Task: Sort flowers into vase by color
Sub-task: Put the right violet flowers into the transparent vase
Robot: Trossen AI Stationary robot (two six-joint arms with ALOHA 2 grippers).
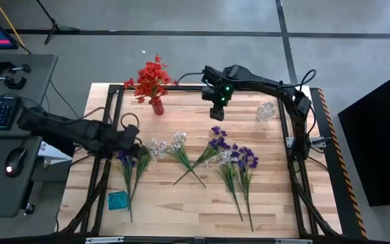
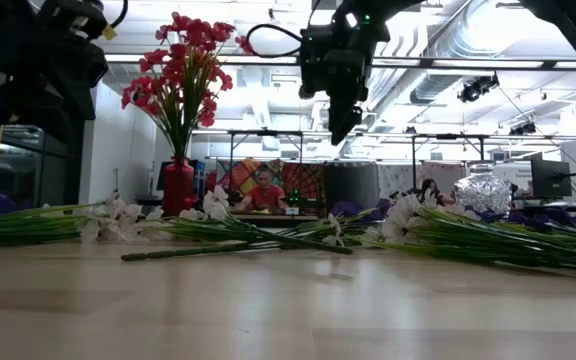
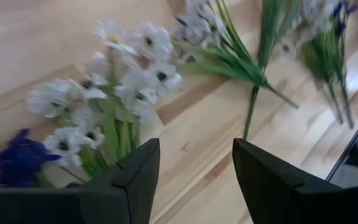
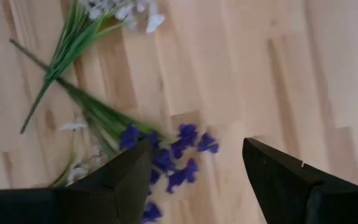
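Observation:
Red flowers (image 1: 152, 78) stand in a red vase (image 2: 178, 186) near the far edge. White sprigs (image 1: 160, 147) and purple sprigs (image 1: 217, 143) lie flat across the middle of the table, and more purple ones (image 1: 247, 160) lie to the right. My left gripper (image 1: 139, 145) hangs open over the left sprigs. In its wrist view the white blossoms (image 3: 126, 81) lie beyond its fingers (image 3: 196, 146). My right gripper (image 1: 217, 112) is raised and open, with purple blossoms (image 4: 179, 149) below it (image 4: 197, 146).
A clear glass vase (image 1: 267, 111) stands near the far right corner, and a small teal vase (image 1: 118, 200) sits by the near left. A black frame (image 1: 107, 122) runs along the table's edges. A desk with a keyboard and a mouse (image 1: 13, 163) stands to the left.

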